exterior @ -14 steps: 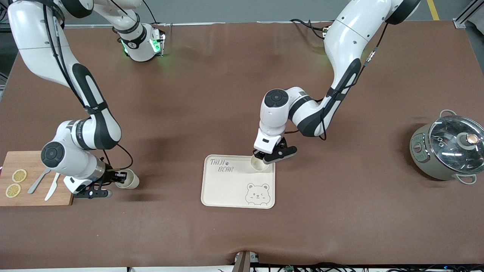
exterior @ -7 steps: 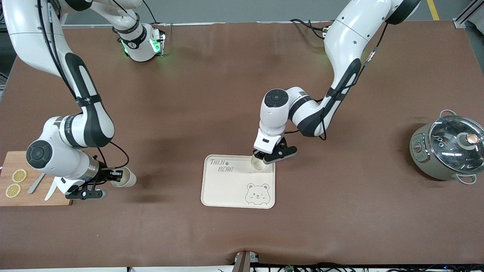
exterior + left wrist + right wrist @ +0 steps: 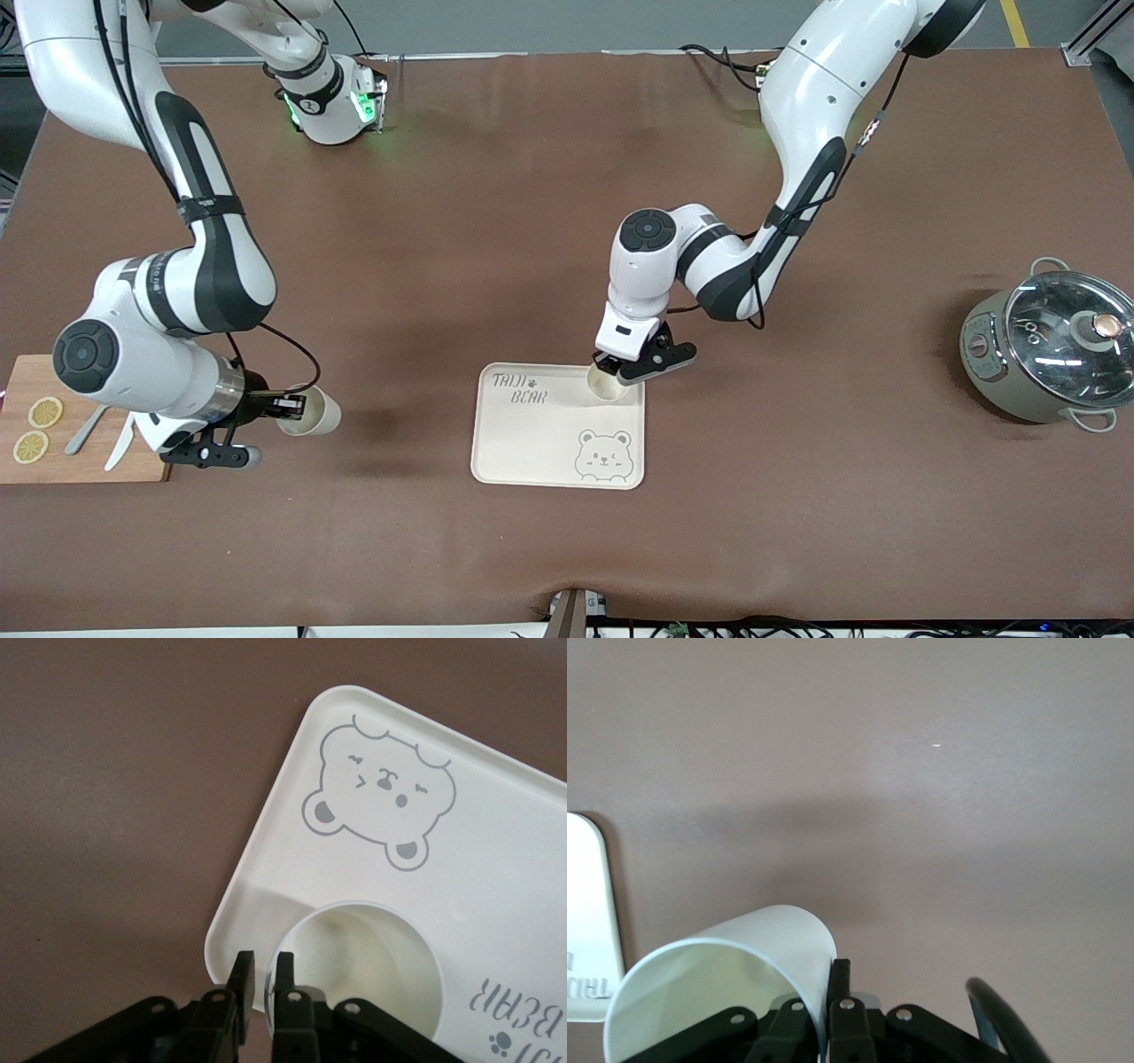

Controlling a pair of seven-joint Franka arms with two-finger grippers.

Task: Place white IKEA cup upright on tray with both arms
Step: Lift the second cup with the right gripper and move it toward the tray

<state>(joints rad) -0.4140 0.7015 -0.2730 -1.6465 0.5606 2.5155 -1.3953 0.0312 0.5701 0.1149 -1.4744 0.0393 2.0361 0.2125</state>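
White cup (image 3: 309,416) tilted, pinched in right tool (image 3: 285,408) | left tool (image 3: 611,363) open around upright cup's rim

Bright, even overhead light. Soft shadows spread on the brown surface (image 3: 496,221) beside the tray (image 3: 532,443). Glare streaks the pot's glass lid (image 3: 1067,332). Green glow marks an arm base (image 3: 328,106). Wrist views blur close up.
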